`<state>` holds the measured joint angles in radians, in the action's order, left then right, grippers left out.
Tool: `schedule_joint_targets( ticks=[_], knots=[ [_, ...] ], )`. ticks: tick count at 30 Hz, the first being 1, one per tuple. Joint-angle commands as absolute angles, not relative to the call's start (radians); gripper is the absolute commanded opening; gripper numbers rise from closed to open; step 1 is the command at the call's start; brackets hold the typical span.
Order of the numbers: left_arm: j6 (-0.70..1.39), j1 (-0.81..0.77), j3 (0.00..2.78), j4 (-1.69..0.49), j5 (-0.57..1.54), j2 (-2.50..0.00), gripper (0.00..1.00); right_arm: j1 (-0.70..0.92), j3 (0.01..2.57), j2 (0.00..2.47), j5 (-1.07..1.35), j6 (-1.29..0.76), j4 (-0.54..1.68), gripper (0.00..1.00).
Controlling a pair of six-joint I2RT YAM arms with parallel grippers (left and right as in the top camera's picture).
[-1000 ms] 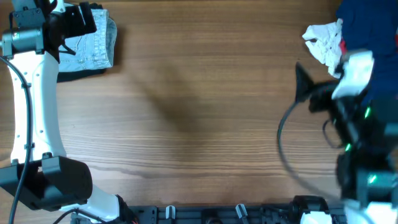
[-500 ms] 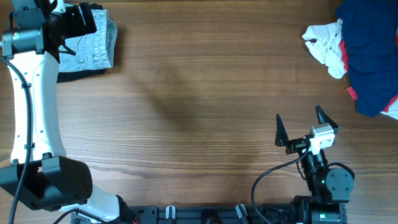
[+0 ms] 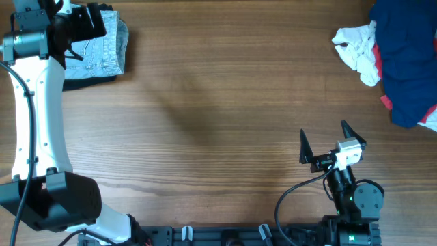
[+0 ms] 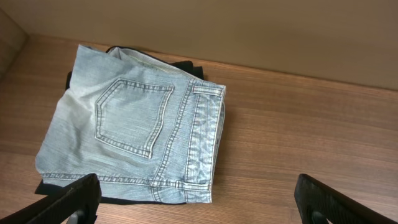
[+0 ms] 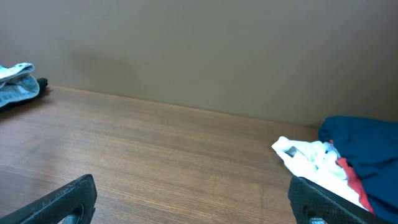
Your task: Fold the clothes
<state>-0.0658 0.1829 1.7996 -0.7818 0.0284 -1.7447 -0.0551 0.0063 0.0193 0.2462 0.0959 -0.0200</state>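
Note:
The clothes, light blue denim shorts (image 3: pixel 102 48), lie folded into a rectangle at the table's far left corner, back pocket up (image 4: pixel 134 121), on top of a black garment (image 4: pixel 183 66). My left gripper (image 3: pixel 91 22) hovers over them, open, its fingers wide apart with nothing between them (image 4: pixel 199 208). My right gripper (image 3: pixel 326 139) stands open and empty well above bare wood at the near right, pointing across the table (image 5: pixel 199 208). In the right wrist view the shorts (image 5: pixel 15 84) show small at the far left.
A crumpled white cloth (image 3: pixel 357 45) and a dark blue garment (image 3: pixel 406 61) with red trim lie at the far right corner; the right wrist view shows the white cloth (image 5: pixel 311 155) and the blue garment (image 5: pixel 364 140) ahead to the right. Brown wooden table (image 3: pixel 218 116) lies between the piles.
The right arm has drawn back from beside the white and blue pile to the table's near edge and settled there, still open. The left arm and the shorts have not moved.

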Motion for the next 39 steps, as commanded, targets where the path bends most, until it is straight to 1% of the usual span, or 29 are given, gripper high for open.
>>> schedule_joint_targets(
  ticks=[1, 26, 31, 37, 39],
  knots=[
    [-0.073, 0.181, 1.795, -0.779, 0.037, -1.75, 1.0, -0.052, 0.005, 0.017, 0.263, 0.105, -0.022, 1.0],
    [-0.074, 0.183, 1.792, -0.78, 0.037, -1.739, 1.0, -0.052, 0.005, 0.017, 0.263, 0.105, -0.022, 1.0],
    [-0.073, 0.183, 1.792, -0.78, 0.036, -1.658, 1.0, -0.052, 0.005, 0.017, 0.262, 0.105, -0.022, 1.0],
    [-0.073, 0.183, 1.774, -0.779, 0.036, -1.478, 1.0, -0.052, 0.005, 0.017, 0.262, 0.105, -0.022, 1.0],
    [-0.074, 0.183, 1.731, -0.783, 0.031, -1.404, 0.99, -0.052, 0.005, 0.017, 0.262, 0.105, -0.022, 1.0]
  ],
)
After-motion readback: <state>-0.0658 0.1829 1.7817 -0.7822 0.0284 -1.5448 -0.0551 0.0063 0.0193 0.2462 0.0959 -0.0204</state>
